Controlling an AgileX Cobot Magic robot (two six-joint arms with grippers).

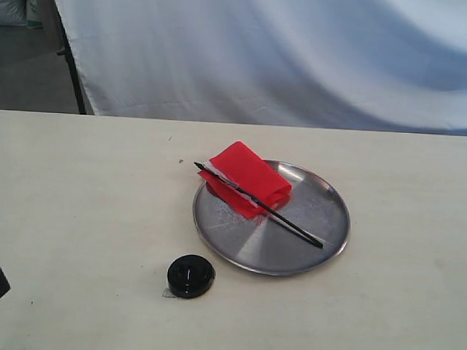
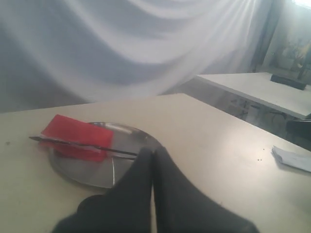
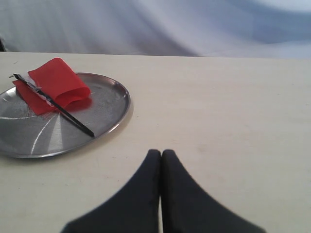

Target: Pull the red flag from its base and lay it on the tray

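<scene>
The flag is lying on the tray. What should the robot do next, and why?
Probably just back away and stop: the red flag lies on the tray, apart from its base, and the left tool and right tool are shut, holding nothing.

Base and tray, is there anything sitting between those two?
No. In the exterior view only a narrow strip of bare table separates the base from the tray; the red flag lies on the tray itself.

Right wrist view: the tray (image 3: 104, 104) runs off the frame edge. Left wrist view: the left gripper (image 2: 153, 151) blocks the tray's near rim, red flag (image 2: 77, 135) blurred
</scene>
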